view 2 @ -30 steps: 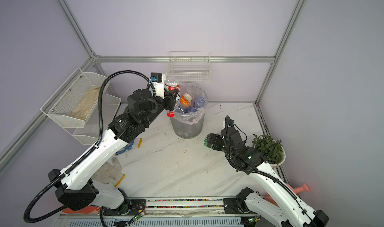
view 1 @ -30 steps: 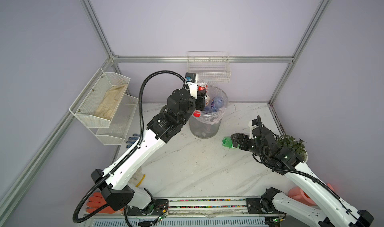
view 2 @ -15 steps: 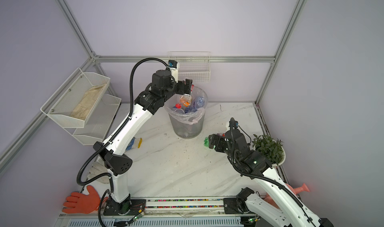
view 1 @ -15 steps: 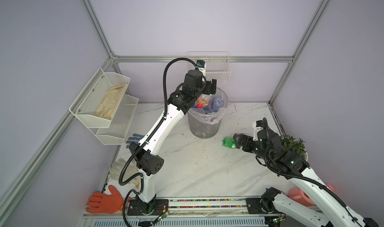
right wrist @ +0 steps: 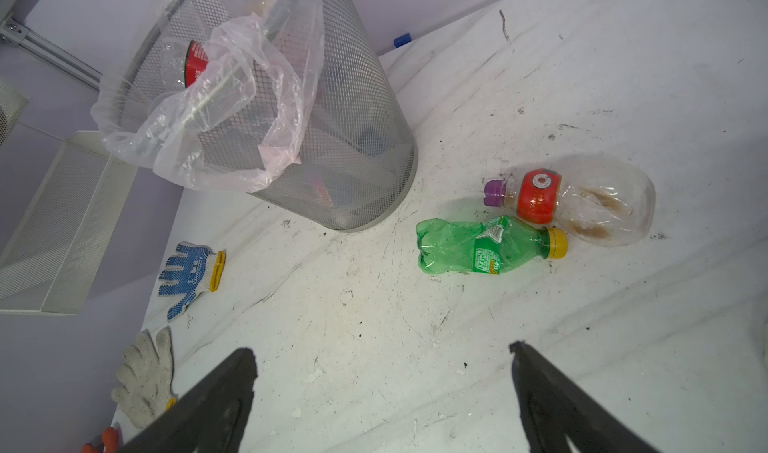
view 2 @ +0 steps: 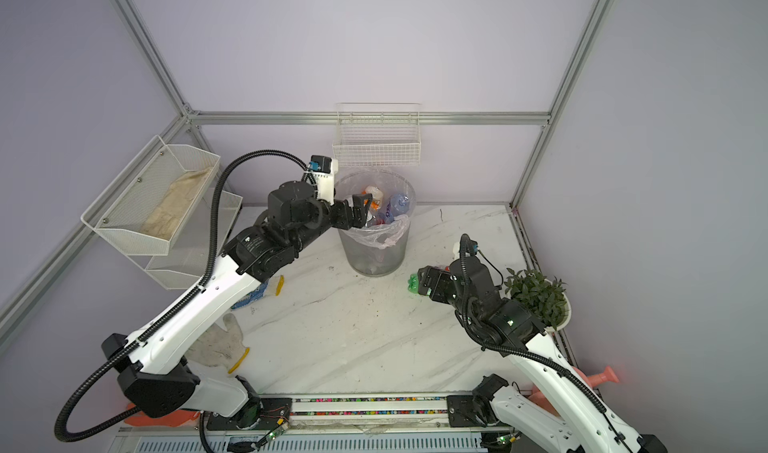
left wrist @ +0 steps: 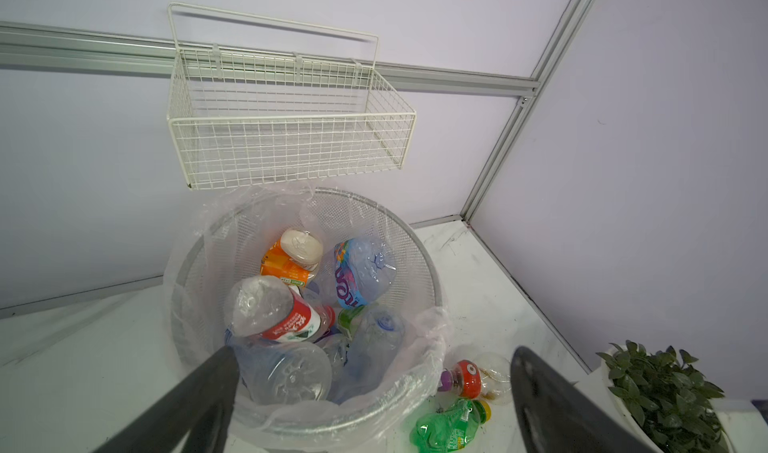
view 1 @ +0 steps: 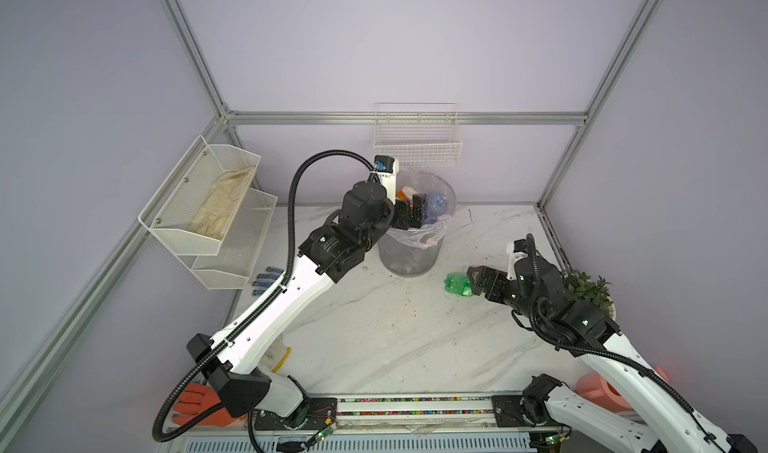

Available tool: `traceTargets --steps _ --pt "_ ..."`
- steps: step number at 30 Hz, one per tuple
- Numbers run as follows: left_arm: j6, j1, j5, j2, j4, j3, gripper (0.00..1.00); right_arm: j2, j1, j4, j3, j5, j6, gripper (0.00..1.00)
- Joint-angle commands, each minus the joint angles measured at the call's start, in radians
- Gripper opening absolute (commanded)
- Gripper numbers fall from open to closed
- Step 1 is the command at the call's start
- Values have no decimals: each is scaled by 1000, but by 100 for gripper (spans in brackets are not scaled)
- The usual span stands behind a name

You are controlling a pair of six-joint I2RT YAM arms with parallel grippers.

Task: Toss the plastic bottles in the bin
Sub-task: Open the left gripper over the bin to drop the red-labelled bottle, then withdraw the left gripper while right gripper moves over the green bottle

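Top views: one bin (view 1: 415, 260) stands at the rear of the tabletop (view 1: 395, 347). The left pincer (view 1: 409, 215) is over the bin's rim, spread wide, empty. The right pincer (view 1: 472, 282) is spread wide, empty, just beside the green bottle (view 1: 455, 284).
Left wrist: at least six bottles (left wrist: 282, 309) piled in the lined bin; two more lie outside near its wall.
Right wrist: green bottle touches the red-label bottle (right wrist: 582, 201), both on their sides. Bare tabletop ahead. Two gloves (right wrist: 189, 270) near the tabletop edge.
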State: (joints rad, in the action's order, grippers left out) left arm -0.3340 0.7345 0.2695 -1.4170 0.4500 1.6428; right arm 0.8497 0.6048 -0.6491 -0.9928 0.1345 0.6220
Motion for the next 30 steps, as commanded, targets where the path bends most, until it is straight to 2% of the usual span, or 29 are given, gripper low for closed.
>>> traceTargets --steps 1,8,13,15,21,25,30 --pt "-34 16 44 84 -89 -136 100 14 -4 -20 -29 9 46 97" --pt "-39 46 72 239 -116 -350 100 124 -3 9 -25 -57 103 97" --pt "-35 48 70 339 -121 -447 100 212 -3 12 -53 -73 169 97" --pt "-34 48 68 377 -120 -482 100 233 -5 14 -55 -57 218 97" --pt "-56 49 57 482 -118 -588 100 297 -37 -35 -43 31 480 97" --pt "-86 49 56 550 -110 -657 100 339 -76 -34 -33 -11 550 97" --pt "-114 49 71 632 -91 -719 100 374 -134 -35 -31 -58 573 97"
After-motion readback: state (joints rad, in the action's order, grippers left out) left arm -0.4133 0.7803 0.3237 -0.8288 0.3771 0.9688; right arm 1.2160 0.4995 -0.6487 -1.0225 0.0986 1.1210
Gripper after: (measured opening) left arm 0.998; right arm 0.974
